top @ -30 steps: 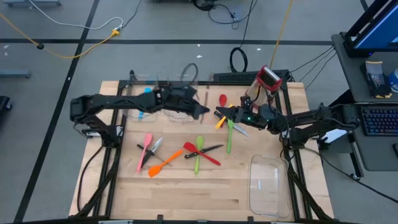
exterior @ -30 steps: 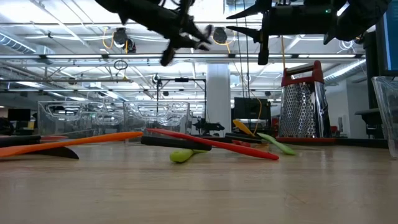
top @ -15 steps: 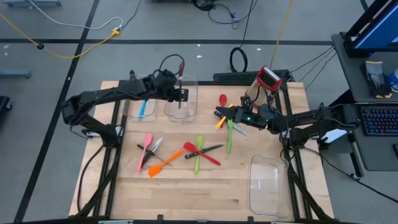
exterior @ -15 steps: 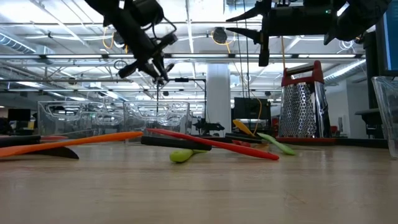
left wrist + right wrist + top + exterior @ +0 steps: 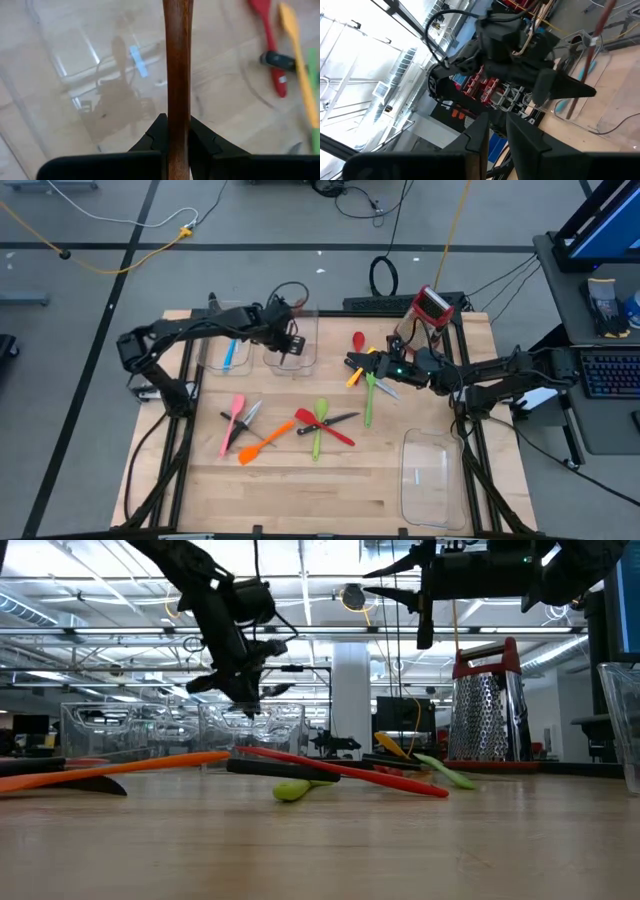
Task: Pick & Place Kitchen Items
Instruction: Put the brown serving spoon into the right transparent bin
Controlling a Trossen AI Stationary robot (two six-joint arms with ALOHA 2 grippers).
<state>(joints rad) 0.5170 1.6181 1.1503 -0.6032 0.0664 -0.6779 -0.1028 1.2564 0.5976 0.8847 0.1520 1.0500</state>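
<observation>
My left gripper [image 5: 291, 348] points steeply down over a clear bin [image 5: 311, 330] at the table's far side, shut on a wooden spoon [image 5: 178, 60]. The spoon's ends lie outside the left wrist view. My right gripper [image 5: 350, 362] hangs level above the table's middle, pointing left, narrowly open with nothing between its fingers. Loose on the table lie a pink spatula [image 5: 232, 423], an orange spatula [image 5: 258, 448], a red spatula [image 5: 327, 429], a green spoon [image 5: 320, 425], a green spatula [image 5: 368, 395], a red spoon [image 5: 358, 340] and black-handled knives [image 5: 338, 419]. My left gripper pinches the wooden spoon's brown handle [image 5: 178, 112] between its two fingers. The fingers come from above, slanting down, and lie across the handle. The spoon is lifted clear above the clear bin's floor [image 5: 100, 75].
A second clear bin [image 5: 213, 340] to the left holds a blue utensil [image 5: 229, 356]. A third clear bin [image 5: 428, 475] stands at the near right. A red-and-silver grater [image 5: 432, 305] stands at the far right. The table's near strip is bare wood.
My left gripper has swung away from my right gripper toward the table's far left, tipped from nearly level to pointing steeply down, and sunk over the clear bin, staying shut on the wooden spoon.
</observation>
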